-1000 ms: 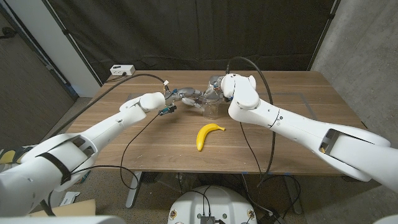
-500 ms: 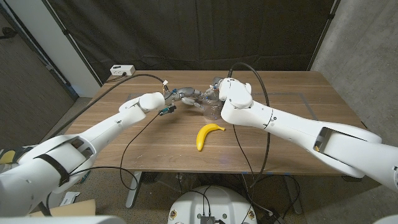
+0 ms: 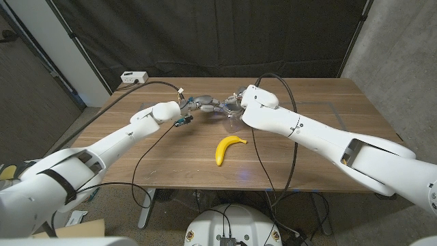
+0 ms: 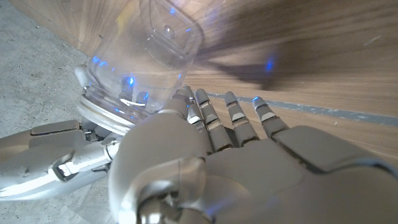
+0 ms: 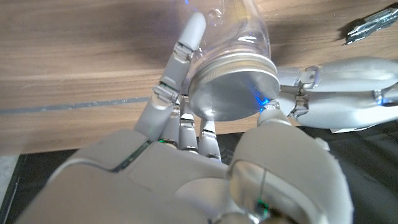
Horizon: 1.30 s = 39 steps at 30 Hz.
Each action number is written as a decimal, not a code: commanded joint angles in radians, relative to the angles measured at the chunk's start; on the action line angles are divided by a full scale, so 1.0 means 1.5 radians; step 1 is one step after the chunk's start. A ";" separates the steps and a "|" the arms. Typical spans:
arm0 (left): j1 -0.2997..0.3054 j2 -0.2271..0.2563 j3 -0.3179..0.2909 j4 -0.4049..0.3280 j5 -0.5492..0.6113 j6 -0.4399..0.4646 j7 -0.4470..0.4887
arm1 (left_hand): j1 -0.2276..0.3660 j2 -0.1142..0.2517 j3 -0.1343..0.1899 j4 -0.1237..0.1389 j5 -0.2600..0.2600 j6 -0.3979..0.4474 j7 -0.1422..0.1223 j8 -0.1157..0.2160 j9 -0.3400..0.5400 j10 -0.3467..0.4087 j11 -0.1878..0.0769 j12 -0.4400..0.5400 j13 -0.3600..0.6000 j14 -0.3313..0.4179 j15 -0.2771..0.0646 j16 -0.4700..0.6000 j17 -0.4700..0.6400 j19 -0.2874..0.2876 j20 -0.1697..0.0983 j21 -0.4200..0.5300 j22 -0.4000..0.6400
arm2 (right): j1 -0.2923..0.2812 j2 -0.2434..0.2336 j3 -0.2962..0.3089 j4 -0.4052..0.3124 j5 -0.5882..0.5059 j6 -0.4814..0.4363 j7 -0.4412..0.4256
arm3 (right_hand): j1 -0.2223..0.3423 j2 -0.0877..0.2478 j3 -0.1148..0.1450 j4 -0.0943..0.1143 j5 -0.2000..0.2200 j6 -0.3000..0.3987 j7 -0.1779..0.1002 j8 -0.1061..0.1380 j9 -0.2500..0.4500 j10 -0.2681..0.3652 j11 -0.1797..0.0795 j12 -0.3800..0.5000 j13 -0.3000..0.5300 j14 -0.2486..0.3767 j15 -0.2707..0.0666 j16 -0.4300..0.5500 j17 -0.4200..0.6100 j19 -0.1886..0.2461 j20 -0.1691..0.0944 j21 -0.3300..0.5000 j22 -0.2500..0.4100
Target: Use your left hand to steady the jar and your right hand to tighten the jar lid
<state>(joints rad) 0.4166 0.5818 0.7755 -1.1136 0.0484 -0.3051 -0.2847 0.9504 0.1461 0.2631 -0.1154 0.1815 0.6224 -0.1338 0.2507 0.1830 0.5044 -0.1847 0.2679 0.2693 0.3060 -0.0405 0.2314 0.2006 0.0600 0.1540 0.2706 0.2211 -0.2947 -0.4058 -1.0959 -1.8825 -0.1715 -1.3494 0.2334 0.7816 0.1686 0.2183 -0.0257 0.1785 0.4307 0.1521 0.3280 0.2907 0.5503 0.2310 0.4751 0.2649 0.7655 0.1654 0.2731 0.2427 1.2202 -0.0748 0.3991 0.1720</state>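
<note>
A clear glass jar (image 3: 232, 120) stands upright near the middle of the wooden table, its body seen close in the left wrist view (image 4: 146, 59). It carries a metal lid (image 5: 234, 87). My left hand (image 3: 203, 104) reaches in from the side, fingers (image 4: 214, 115) lying against the glass just below the lid rim. From above, my right hand (image 3: 240, 101) covers the jar top. Its fingers (image 5: 180, 59) and thumb wrap around the lid's edge. My left hand (image 5: 348, 84) also touches the jar neck in the right wrist view.
A yellow banana (image 3: 229, 147) lies on the table (image 3: 328, 130) in front of the jar. A white power box (image 3: 134, 77) sits at the far left corner. Black cables run along both arms and over the table's near edge.
My right wrist and forearm have swung left and rolled over the jar top, turning the hand on the lid. The jar and my left hand have stayed in place.
</note>
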 commanded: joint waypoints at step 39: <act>0.061 -0.033 -0.059 0.013 -0.087 -0.117 0.049 | 0.093 -0.064 -0.083 -0.015 0.007 0.061 -0.033 0.120 0.007 0.141 -0.018 0.085 -0.025 0.088 -0.102 0.065 0.003 0.075 -0.028 0.047 -0.001 | -0.039 -0.139 0.092 -0.107 0.241 0.154 -0.232 | -0.102 -0.040 0.035 0.022 0.002 -0.122 -0.008 -0.074 0.004 -0.161 -0.012 -0.073 -0.005 -0.160 -0.036 -0.051 0.036 -0.208 0.175 -0.131 0.001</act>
<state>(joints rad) 0.4429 0.5307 0.7370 -1.0478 -0.0636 -0.4801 -0.3323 1.0462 -0.0203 0.1238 -0.1469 0.1971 0.4632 0.0297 0.3701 0.1919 0.5101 -0.0320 0.3898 0.2284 0.4238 -0.0450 0.3199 0.2008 0.1590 0.1123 0.3331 0.2168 -0.3618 -0.5858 -0.9567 -2.0141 0.1840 -1.1392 -0.0990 0.6340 0.1231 0.2748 0.0135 0.1847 0.2510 0.1345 0.2180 0.2970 0.3165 0.2058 0.3697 0.2549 0.5344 0.1040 0.1937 0.2968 0.9088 0.1666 0.2009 0.1713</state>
